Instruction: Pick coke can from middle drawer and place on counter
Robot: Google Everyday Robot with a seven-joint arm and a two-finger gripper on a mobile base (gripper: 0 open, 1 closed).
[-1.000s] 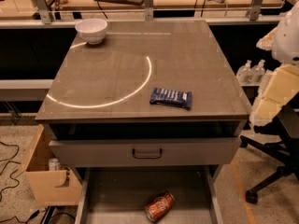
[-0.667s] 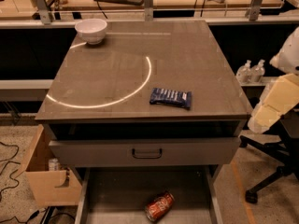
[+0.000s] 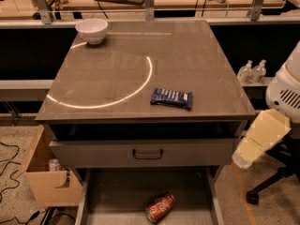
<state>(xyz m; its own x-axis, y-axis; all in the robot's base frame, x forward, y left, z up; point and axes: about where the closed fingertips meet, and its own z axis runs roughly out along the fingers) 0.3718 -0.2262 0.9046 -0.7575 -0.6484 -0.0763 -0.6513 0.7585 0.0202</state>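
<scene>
End effector (image 3: 244,154) right of counter (image 3: 187,64) | coke can (image 3: 160,207) in middle drawer (image 3: 117,196)

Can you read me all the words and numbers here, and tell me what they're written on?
Nothing here can be read as a word or a number.
coke can: white markings, too blurred to read.
blue snack wrapper: pale print, too blurred to read.
gripper: in view, to the right of the counter, with no writing visible on it.
</scene>
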